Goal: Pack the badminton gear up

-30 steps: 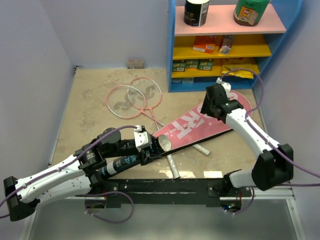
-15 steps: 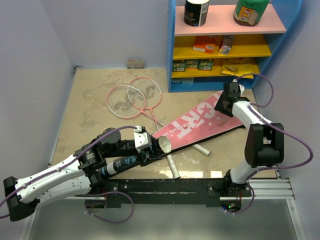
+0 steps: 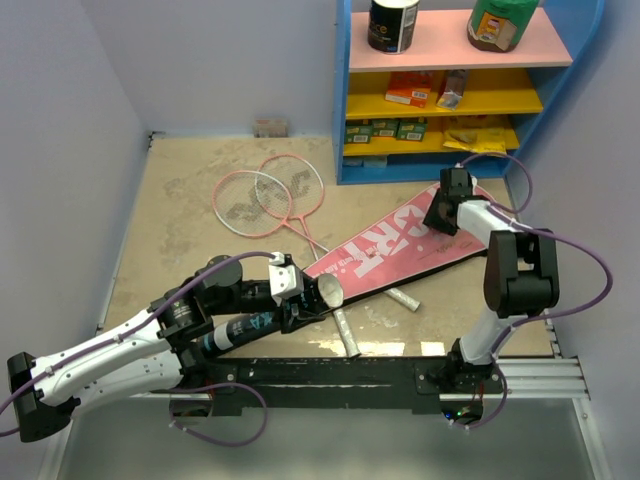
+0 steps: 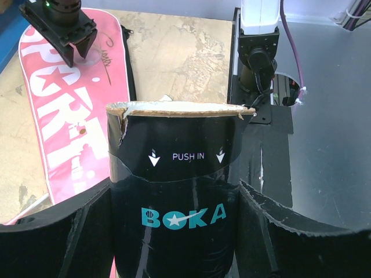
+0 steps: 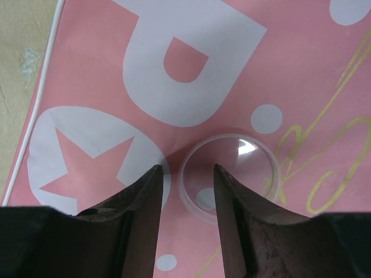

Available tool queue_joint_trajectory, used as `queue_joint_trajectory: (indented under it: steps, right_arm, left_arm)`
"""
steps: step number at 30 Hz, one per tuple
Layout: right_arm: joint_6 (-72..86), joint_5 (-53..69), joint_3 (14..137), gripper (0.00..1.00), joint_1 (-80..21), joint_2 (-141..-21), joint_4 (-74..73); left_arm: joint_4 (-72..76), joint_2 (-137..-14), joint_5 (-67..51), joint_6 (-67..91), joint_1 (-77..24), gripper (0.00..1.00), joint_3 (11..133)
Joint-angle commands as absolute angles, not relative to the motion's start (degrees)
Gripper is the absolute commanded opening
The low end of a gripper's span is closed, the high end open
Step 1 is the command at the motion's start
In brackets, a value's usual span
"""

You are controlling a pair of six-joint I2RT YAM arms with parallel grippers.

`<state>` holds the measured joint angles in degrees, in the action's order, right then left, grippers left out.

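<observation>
Over the bag (image 5: 87,58), right tool (image 5: 186,171) part-open above clear cap (image 5: 255,165)

The mottled beige surface (image 3: 170,250) carries two thin pink-framed rackets (image 3: 267,195) overlapping toward the back, left of centre. A pink racket-shaped bag lettered "SPORT" (image 3: 380,250) lies diagonally, the rackets' two white handles stick out from under it near the front, and a blue shelf unit (image 3: 343,100) stands at the back right.

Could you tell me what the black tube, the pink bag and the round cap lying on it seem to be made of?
Black tube: cardboard, judging by its torn brown rim, under a glossy black wrap. Pink bag: probably coated fabric, matte, with printed white letters. Round cap: clear plastic, glossy; the bag shows through.
</observation>
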<state>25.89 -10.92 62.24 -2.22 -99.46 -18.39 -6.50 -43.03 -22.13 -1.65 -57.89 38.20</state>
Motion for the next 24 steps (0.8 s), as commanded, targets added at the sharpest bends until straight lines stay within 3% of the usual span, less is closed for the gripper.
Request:
queue_joint_trajectory:
  steps: [1,2,6,7,15,24]
  right_arm:
    - [25.5,-11.0,62.3,0.4,-2.2,-100.1,-17.3]
    - [25.5,-10.8,62.3,0.36,-2.2,-100.3,-17.5]
    - [25.4,-10.5,61.9,0.05,-2.2,-100.4,-18.1]
    - [25.4,-10.5,61.6,0.01,-2.2,-100.1,-18.2]
    - [23.4,-9.9,62.2,0.0,-2.2,-92.0,-21.2]
    - [21.7,5.9,56.3,0.0,-4.6,-72.3,-20.2]
  left_arm:
    - [-3.2,-43.2,-23.5,-0.4,-57.8,0.0,40.6]
    - [-3.1,-43.2,-23.4,-0.4,-57.9,0.0,40.6]
    - [-3.1,-42.7,-23.4,-0.4,-57.8,0.0,40.5]
    - [-3.0,-42.8,-23.4,-0.4,-57.8,0.0,40.4]
    - [-2.9,-43.2,-23.1,-0.4,-57.8,0.0,40.4]
    - [-2.8,-45.0,-21.3,1.4,-57.9,0.0,40.3]
